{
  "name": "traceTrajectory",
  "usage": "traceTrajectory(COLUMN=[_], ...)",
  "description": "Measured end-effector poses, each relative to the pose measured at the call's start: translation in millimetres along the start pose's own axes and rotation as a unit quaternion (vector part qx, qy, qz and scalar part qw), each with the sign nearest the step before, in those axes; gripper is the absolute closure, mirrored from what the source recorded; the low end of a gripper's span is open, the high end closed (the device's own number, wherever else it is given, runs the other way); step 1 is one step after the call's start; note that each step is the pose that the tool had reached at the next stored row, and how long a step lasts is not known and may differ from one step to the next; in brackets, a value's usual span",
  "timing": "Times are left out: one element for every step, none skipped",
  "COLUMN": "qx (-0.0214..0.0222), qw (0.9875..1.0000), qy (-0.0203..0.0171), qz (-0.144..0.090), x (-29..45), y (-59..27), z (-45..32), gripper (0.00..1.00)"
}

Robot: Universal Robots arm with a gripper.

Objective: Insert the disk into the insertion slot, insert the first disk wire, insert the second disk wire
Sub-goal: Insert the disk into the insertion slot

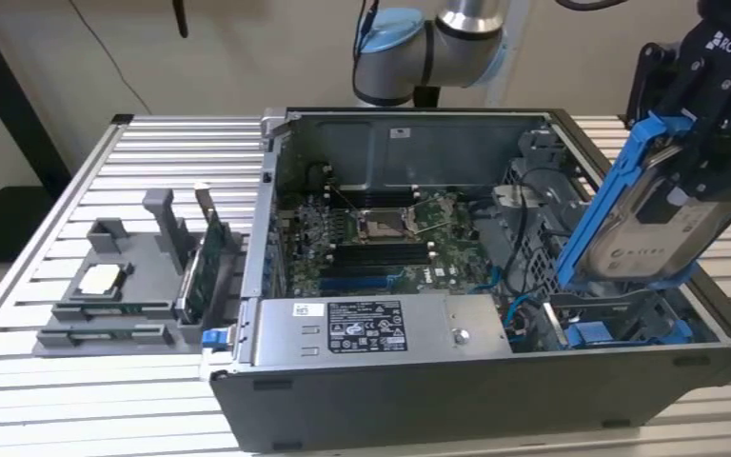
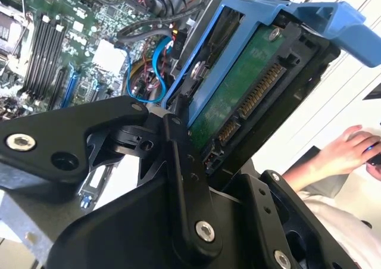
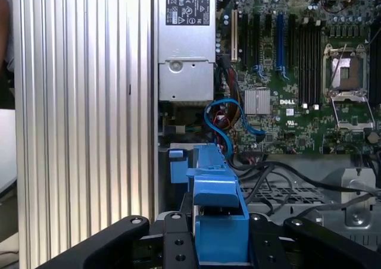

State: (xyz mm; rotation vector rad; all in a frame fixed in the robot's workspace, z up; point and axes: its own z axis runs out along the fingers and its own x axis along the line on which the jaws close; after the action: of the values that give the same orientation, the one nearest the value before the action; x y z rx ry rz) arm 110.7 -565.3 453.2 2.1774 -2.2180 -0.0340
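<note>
Black gripper (image 3: 217,230) pinches the disk (image 1: 651,224) tight by its blue plastic frame. The disk hangs tilted over the computer case (image 1: 467,409), at the case's corner on the exterior view's right. Its low end is just above the insertion slot (image 1: 613,328). To go in well, I think it must line up straight with the slot's walls and slide slowly, missing the thin blue wires (image 1: 514,286) beside it. The disk is flat, hard and silver. The slot is a dark grey metal box with blue clips.

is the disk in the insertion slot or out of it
Out. The gripper holds the disk steeply tilted, standing above the insertion slot in the exterior view; whether its lower edge touches the slot, cannot tell.
</note>
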Motion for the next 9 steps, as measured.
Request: traceTrajectory(qx=[0.0000, 0.0000, 0.0000, 0.0000, 0.0000, 0.0000, 0.0000, 0.0000, 0.0000], qw=[1.0000, 1.0000, 1.0000, 1.0000, 1.0000, 1.0000, 1.0000, 1.0000, 1.0000], qy=[0.0000, 0.0000, 0.0000, 0.0000, 0.0000, 0.0000, 0.0000, 0.0000, 0.0000], qz=[0.000, 0.000, 0.000, 0.000, 0.000, 0.000, 0.000, 0.000, 0.000], x=[0.0, 0.0, 0.0, 0.0, 0.0, 0.0, 0.0, 0.0, 0.0], y=[0.0, -0.1, -0.1, -0.1, -0.2, -0.2, -0.2, -0.2, -0.3], z=[0.8, 1.4, 2.1, 2.9, 3.5, 4.2, 4.8, 5.4, 5.9], gripper=[0.67, 0.67, 0.67, 0.67, 0.67, 0.67, 0.67, 0.67, 0.67])
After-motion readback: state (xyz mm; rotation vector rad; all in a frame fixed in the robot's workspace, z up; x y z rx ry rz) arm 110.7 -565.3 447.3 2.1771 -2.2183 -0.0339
